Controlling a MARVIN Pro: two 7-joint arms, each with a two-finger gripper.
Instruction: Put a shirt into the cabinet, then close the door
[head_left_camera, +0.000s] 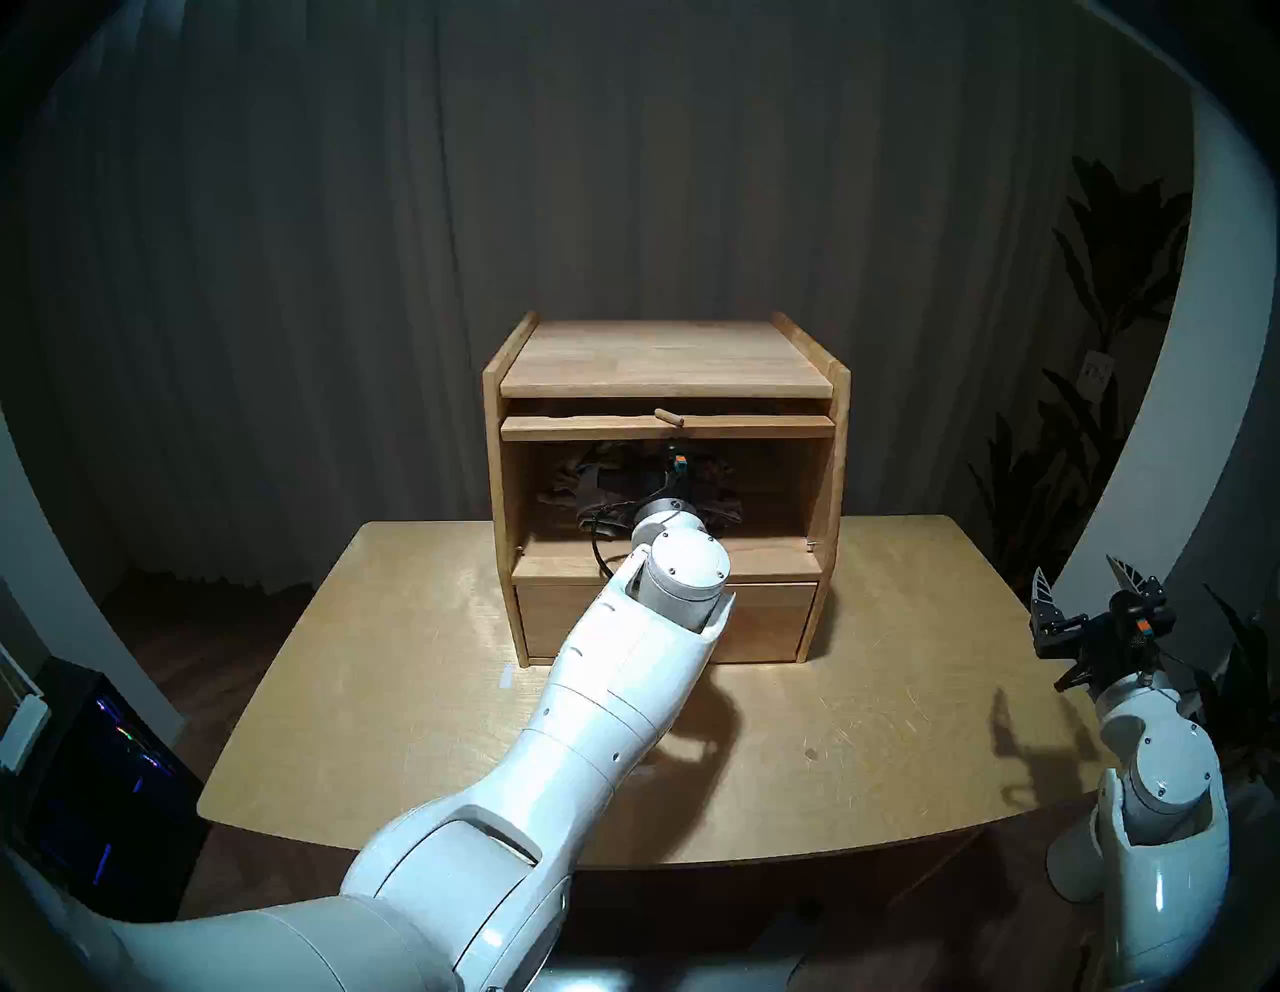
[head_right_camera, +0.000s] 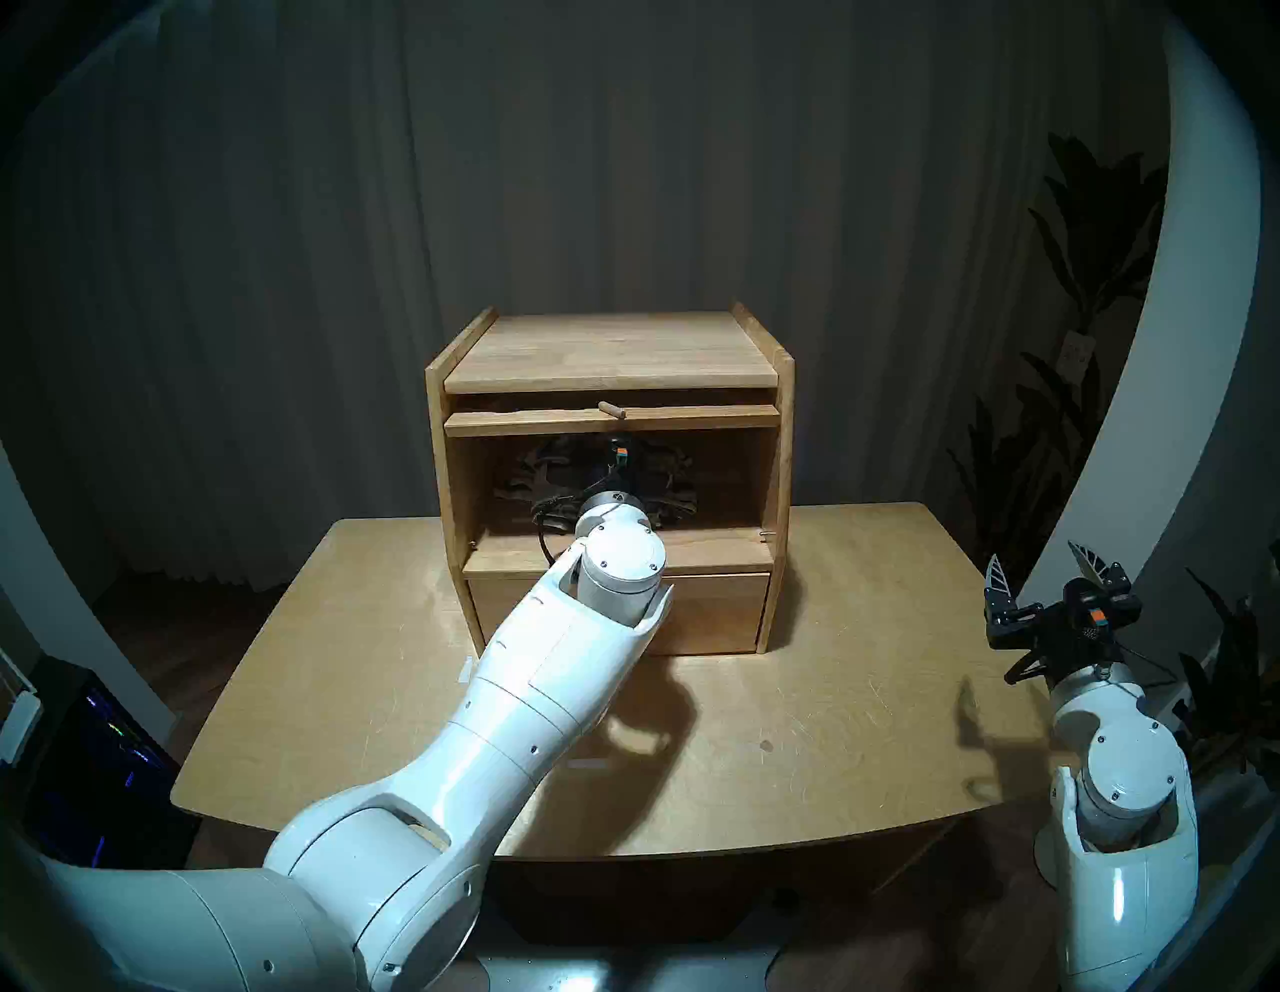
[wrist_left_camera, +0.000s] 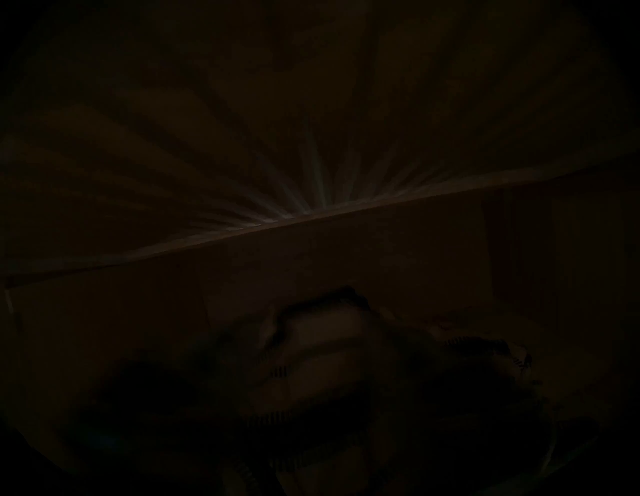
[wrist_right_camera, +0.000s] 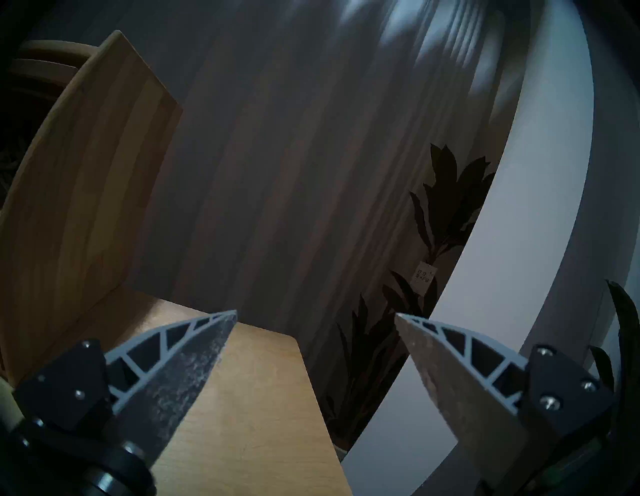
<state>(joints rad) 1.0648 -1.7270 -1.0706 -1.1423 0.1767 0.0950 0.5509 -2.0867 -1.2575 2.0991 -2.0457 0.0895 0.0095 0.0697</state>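
At frame centre of the head views, the cabinet (head_left_camera: 666, 360) stands on the counter (head_left_camera: 388, 693) with its large compartment exposed. The door (head_left_camera: 668, 427) lies flat and horizontal just under the top panel, its peg knob (head_left_camera: 668, 417) projecting from the front edge. Below the compartment sits the drawer (head_left_camera: 769, 623), whose front is partly covered by the left arm (head_left_camera: 623, 665).

The left arm reaches from the lower left of the frame into the compartment. The left gripper (head_left_camera: 675, 478) is inside, in shadow; its fingers are not resolvable in the head views, but the recorded closure places them pressed together. The shirt (head_left_camera: 717, 495) lies bunched in the compartment, showing on both sides of the wrist. Whether the fingers pinch the fabric cannot be told. The left wrist view is almost black; only crumpled striped fabric (wrist_left_camera: 322, 346) at lower centre and the compartment interior are discernible.

At the right edge of the frame, the right gripper (head_left_camera: 1080, 578) is held above the counter, well apart from the cabinet. Its fingers (wrist_right_camera: 194, 356) are spread wide and grasp nothing.
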